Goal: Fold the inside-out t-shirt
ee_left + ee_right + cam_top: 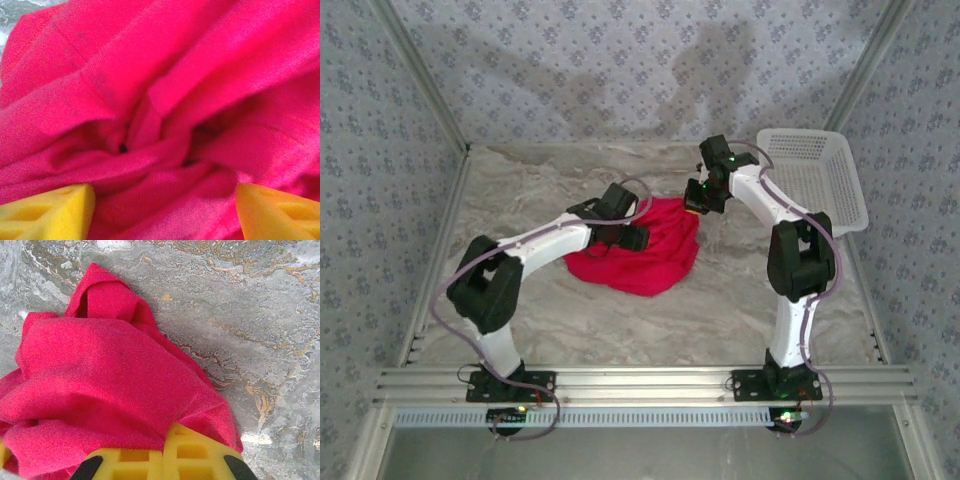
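My left gripper [165, 195] is spread open, its yellow fingers [47, 212] wide apart just above a twisted knot of folds in the red shirt [650, 262], pinching nothing. My right gripper [165, 452] is clenched on the shirt's far right edge, with cloth bunching out from its tips. The shirt lies crumpled in the middle of the table [620, 330], between both grippers. A white basket [820, 175] sits at the far right, apart from the shirt.
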Action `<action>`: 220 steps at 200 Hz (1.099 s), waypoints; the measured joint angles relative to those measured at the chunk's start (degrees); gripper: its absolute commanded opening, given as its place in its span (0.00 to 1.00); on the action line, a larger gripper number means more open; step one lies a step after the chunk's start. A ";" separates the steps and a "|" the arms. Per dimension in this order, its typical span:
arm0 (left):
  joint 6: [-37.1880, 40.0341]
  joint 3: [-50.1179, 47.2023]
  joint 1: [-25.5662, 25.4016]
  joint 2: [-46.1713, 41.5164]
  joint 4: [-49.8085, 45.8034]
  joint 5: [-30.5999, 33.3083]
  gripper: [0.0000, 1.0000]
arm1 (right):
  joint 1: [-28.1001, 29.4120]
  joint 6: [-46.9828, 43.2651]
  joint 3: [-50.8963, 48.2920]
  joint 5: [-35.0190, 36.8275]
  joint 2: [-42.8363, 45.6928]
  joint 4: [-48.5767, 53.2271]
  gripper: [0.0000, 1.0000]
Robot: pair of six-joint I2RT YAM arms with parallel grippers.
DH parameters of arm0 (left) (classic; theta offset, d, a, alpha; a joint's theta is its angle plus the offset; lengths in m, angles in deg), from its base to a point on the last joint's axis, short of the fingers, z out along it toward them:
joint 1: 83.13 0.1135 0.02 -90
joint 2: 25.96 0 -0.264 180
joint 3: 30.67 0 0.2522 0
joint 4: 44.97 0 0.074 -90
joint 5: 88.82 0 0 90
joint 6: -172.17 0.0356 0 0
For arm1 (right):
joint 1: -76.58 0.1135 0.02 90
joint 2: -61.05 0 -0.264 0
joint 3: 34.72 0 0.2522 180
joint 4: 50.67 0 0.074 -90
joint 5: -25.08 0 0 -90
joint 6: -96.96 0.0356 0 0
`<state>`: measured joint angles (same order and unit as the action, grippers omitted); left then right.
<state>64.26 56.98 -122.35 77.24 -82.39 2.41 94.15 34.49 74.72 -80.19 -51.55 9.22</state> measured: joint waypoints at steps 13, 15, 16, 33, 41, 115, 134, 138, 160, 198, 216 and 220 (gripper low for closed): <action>0.55 2.32 0.22 2.36 -1.20 0.72 0.22 | 0.00 -0.02 -0.02 -0.20 0.09 0.13 0.00; 0.46 2.69 0.22 2.75 -1.33 0.90 0.18 | -0.02 -0.02 -0.02 -0.22 0.09 0.15 0.00; 0.52 2.82 0.22 2.86 -1.40 0.98 0.16 | -0.02 -0.02 -0.02 -0.22 0.09 0.17 0.00; 0.96 4.76 0.35 3.98 -2.62 1.31 0.00 | -0.13 -0.17 -0.22 -0.26 0.33 0.31 0.00; 1.20 5.68 0.39 3.93 -3.87 1.64 0.00 | -0.31 -0.20 -0.35 -0.26 0.44 0.42 0.00; -1.05 17.31 11.13 -12.61 -11.89 -8.15 0.00 | -5.75 -0.87 -5.38 0.74 0.57 0.17 0.00; -3.98 16.59 16.50 -19.96 -11.15 -14.36 0.00 | -5.84 -1.33 -6.80 -0.87 0.76 -0.57 0.00; -4.46 16.00 17.22 -21.18 -10.78 -14.97 0.00 | -5.66 -1.53 -6.99 -0.85 0.90 -0.76 0.00; -7.50 10.67 20.33 -25.88 -7.65 -19.17 0.00 | -5.53 -1.95 -8.24 -0.37 1.62 -1.46 0.00; -13.27 -1.92 22.03 -25.00 0.85 -23.54 0.00 | -6.12 -2.14 -9.20 1.57 1.55 -1.14 0.14; -14.62 -6.16 20.94 -24.55 3.15 -23.58 0.00 | -5.57 -1.90 -9.25 1.31 2.05 -1.03 0.45; -14.75 -6.88 20.61 -24.55 3.61 -23.56 0.00 | -5.35 -1.79 -9.29 1.25 2.43 -1.03 0.49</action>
<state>49.51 50.09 -101.74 52.69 -78.79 -21.15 88.79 32.70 65.43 -78.95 -49.12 8.19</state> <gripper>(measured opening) 0.047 0.341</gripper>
